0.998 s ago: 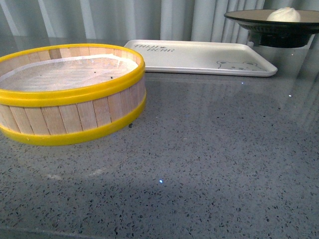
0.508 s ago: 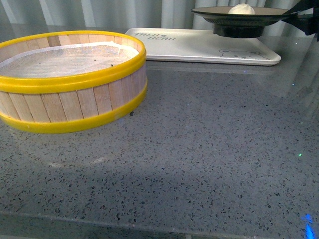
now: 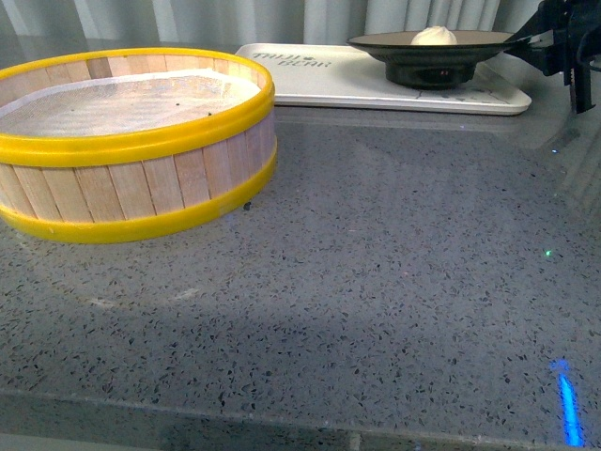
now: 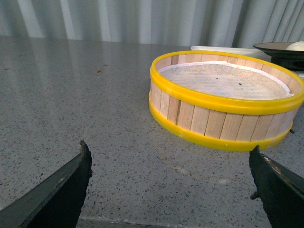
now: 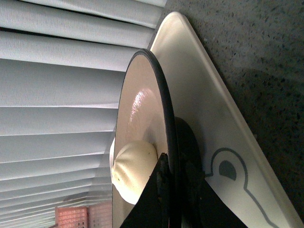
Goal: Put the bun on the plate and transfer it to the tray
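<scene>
The steamer basket [image 3: 131, 141] stands unmoved in front of the tray [image 3: 319, 83]; the plate [image 3: 385, 40], half a second ago hanging above the tray, has come down and leftward, its black foot now at the tray's right half, contact hard to judge; the right gripper [image 3: 533, 42], partly cut off by the frame edge, clamps the plate's rim; the left gripper [image 4: 169, 149] is spread wide, empty; the bun [image 3: 434, 36] sits mid-plate.
</scene>
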Robot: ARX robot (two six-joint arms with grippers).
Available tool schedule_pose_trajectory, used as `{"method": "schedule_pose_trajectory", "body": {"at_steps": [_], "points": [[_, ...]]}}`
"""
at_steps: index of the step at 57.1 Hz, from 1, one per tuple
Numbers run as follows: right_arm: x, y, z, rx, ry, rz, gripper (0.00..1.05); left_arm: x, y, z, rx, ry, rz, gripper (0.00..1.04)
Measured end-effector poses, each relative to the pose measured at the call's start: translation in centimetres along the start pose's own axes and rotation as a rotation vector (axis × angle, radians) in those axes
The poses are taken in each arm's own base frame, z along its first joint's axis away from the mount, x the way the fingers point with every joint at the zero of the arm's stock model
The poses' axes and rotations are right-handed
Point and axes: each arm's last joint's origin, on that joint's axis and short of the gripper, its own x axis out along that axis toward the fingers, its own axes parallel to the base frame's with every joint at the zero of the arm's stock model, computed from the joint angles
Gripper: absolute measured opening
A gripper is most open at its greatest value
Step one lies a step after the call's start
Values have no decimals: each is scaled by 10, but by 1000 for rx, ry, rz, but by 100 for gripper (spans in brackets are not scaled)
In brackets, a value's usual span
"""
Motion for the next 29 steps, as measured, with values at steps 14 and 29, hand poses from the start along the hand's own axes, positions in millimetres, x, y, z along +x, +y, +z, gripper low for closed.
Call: {"method": "schedule_pose_trajectory", "body": {"at_steps": [14, 29], "points": [[7, 4, 2, -9, 19, -17, 2, 0, 0, 0, 0, 0, 0, 98], [6, 8, 8, -6, 23, -23, 45, 0, 0, 0, 0, 0, 0, 98]]}}
